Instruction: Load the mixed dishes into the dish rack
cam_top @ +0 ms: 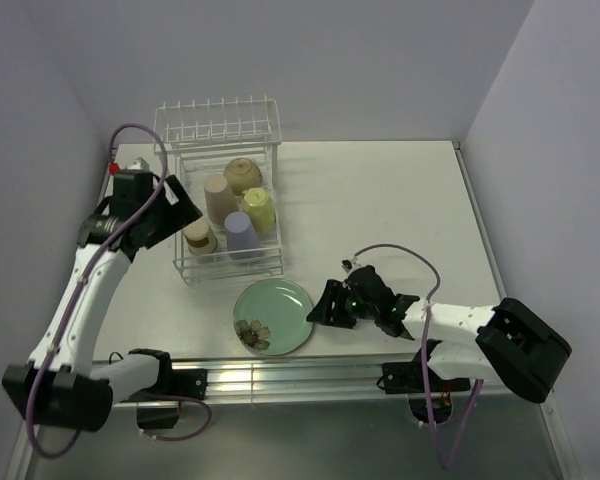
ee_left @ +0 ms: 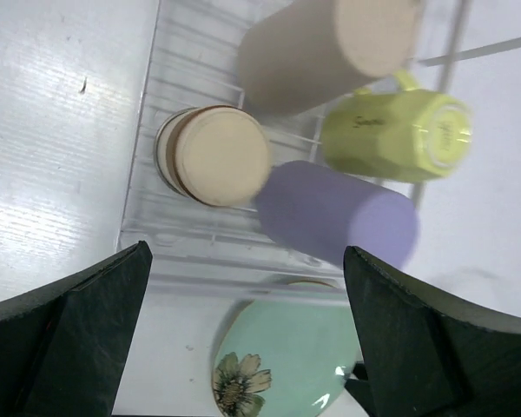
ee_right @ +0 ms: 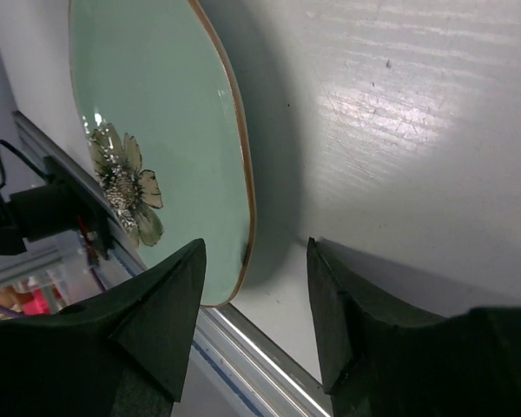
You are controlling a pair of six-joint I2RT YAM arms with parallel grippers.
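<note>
The mint-green plate (cam_top: 273, 315) with its flower motif lies flat on the white table (cam_top: 380, 220). It is just near of the dish rack (cam_top: 220, 190) and close to the table's near edge, with the flower towards the near side. The right gripper (cam_top: 325, 305) sits low just to the right of the plate. In the right wrist view its fingers (ee_right: 161, 321) are spread apart with the plate's brown-edged rim (ee_right: 247, 243) in line with the gap between them. One finger is on the plate side and the other (ee_right: 347, 321) over bare table. It holds nothing, and I cannot tell whether either finger touches the plate.

The other dishes are in the rack's tray. The tan cup (ee_left: 321, 48) and the pale yellow-green mug (ee_left: 395, 130) lie side by side, tan cup on the left. The lavender cup (ee_left: 334, 213) is just near of them. A small cream-based cup with a brown band (ee_left: 213, 156) stands in the near left corner, and a rounded tan dish (cam_top: 243, 175) is farther back, before the upright prongs (cam_top: 220, 110).

The left gripper (cam_top: 180, 205) hangs over the rack's left side. Its fingers (ee_left: 87, 304) are wide open and empty, above the cups.
</note>
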